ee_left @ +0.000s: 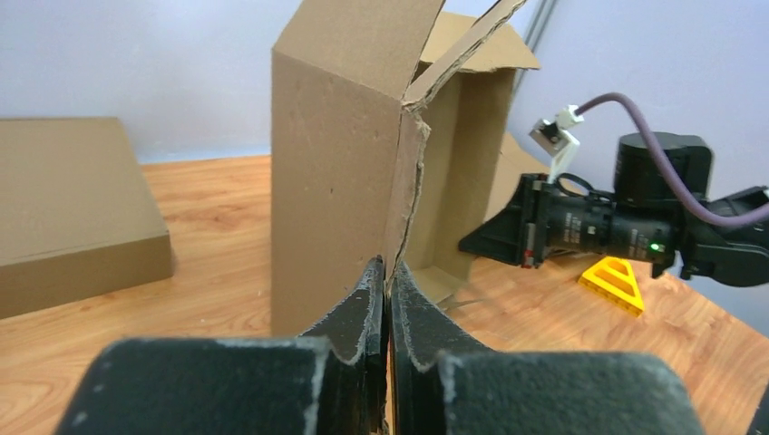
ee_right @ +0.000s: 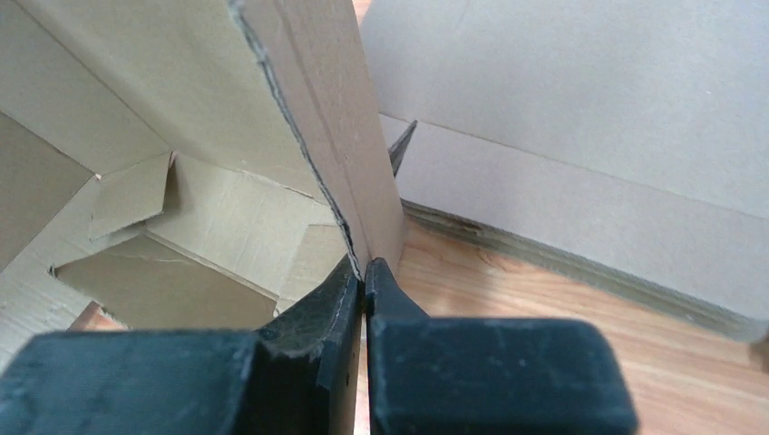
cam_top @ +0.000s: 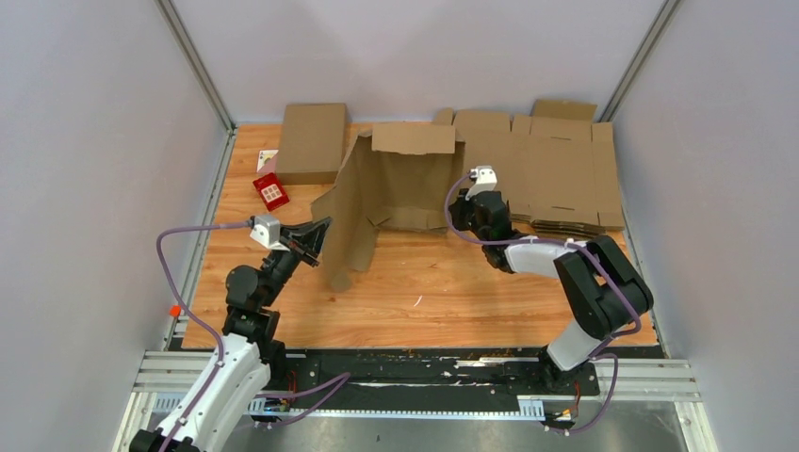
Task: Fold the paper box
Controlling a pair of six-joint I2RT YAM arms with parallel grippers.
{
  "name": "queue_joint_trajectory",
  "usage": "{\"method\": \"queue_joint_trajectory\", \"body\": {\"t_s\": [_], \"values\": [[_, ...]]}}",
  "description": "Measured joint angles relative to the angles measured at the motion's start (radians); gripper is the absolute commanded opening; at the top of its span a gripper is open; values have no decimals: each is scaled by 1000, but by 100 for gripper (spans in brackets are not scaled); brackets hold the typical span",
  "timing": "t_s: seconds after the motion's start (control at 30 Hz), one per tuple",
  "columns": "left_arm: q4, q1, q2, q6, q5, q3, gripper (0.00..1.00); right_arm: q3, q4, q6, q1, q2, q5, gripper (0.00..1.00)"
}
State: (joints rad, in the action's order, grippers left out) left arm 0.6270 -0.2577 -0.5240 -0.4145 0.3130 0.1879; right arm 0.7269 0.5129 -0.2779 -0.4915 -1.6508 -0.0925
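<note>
A brown cardboard box (cam_top: 396,188) stands half-erected in the middle of the wooden table, its walls upright and its top flap tilted. My left gripper (cam_top: 320,235) is shut and empty near the edge of the box's left wall; in the left wrist view that panel edge (ee_left: 399,181) stands just beyond the fingertips. My right gripper (cam_top: 468,202) is shut on the box's right wall edge; in the right wrist view the gripper (ee_right: 364,265) clamps the panel (ee_right: 354,145), with the inner flaps (ee_right: 163,245) to its left.
A stack of flat cardboard sheets (cam_top: 556,169) lies at the back right. A closed folded box (cam_top: 311,141) sits at the back left with a red card (cam_top: 271,191) beside it. A yellow plastic piece (ee_left: 617,281) lies near the right arm.
</note>
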Motion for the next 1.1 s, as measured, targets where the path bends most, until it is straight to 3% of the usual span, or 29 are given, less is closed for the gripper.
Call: {"method": "queue_joint_trajectory", "body": {"t_s": [0.17,0.33,0.63,0.87,1.1], "values": [[-14,0,-13,21,-35,0,12,-60,-2,3,-10,67,-35,1],[-13,0,-52,39,-52,0,0,-94,-13,7,-24,127,-62,2],[23,-2,-76,39,-4,8,0,-187,-56,12,-51,262,-80,3],[58,-10,-76,-4,87,8,0,-238,-62,10,-64,328,-77,19],[57,-11,-79,-8,108,8,0,-240,-62,8,-71,301,-68,21]]}}
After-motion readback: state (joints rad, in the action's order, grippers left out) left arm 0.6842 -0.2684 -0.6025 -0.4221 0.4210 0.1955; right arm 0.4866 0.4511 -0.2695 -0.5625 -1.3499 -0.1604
